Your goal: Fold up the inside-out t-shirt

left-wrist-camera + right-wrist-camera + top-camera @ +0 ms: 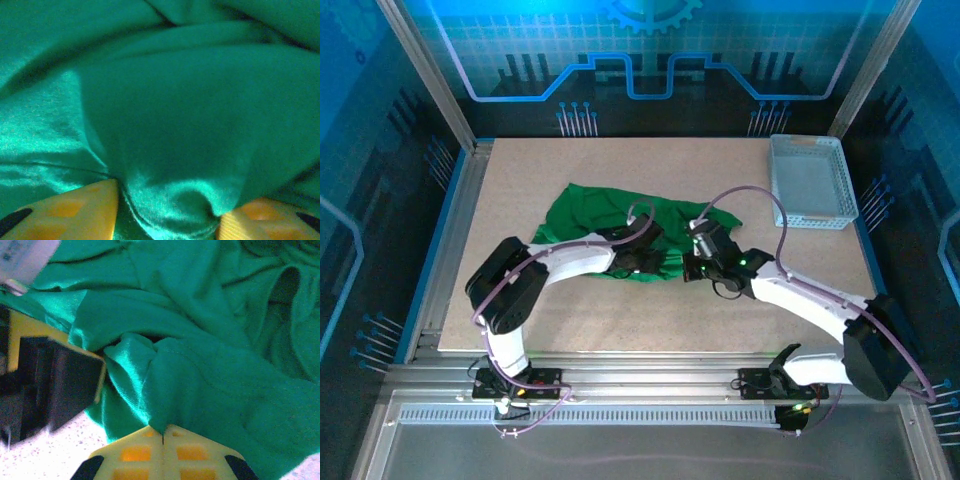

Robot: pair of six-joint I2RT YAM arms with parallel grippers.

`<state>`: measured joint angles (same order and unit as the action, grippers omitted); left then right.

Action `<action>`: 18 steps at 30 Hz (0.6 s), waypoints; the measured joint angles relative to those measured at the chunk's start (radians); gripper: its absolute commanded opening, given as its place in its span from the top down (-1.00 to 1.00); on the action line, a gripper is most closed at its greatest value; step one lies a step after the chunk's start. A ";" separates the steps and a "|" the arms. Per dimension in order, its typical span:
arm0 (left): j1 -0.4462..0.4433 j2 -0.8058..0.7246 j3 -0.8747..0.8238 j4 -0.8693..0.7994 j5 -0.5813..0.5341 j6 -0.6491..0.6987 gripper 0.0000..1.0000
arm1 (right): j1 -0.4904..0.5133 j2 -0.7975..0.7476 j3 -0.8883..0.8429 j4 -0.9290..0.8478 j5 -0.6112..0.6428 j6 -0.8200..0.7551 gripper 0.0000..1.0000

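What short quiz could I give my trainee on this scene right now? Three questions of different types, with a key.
1. Where does the basket stand? A near left corner; B far right corner; C the middle.
2. Fill in: the right tool is shut on the edge of the ___.
3. True or false: the shirt is neatly folded.
Key: 1 B; 2 shirt; 3 false.
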<state>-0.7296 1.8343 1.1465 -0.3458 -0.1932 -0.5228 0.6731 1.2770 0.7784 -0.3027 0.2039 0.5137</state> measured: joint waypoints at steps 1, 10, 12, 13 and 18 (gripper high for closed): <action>0.005 0.005 0.001 0.000 -0.002 -0.005 0.48 | 0.000 -0.010 -0.005 -0.002 0.009 0.004 1.00; 0.059 -0.172 -0.138 0.095 0.052 -0.003 0.98 | -0.129 -0.069 -0.079 -0.006 0.019 0.081 1.00; 0.079 -0.290 -0.240 0.199 0.120 -0.006 1.00 | -0.174 -0.085 -0.103 0.009 -0.025 0.104 1.00; 0.086 -0.337 -0.279 0.240 0.153 -0.010 1.00 | -0.188 -0.090 -0.107 0.015 -0.043 0.115 1.00; 0.108 -0.441 -0.384 0.409 0.280 -0.022 1.00 | -0.230 -0.098 -0.108 0.045 -0.098 0.159 1.00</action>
<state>-0.6216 1.3937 0.7628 0.0628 0.0868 -0.5446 0.4427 1.1790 0.6701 -0.2573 0.1062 0.6731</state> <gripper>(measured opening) 0.054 0.058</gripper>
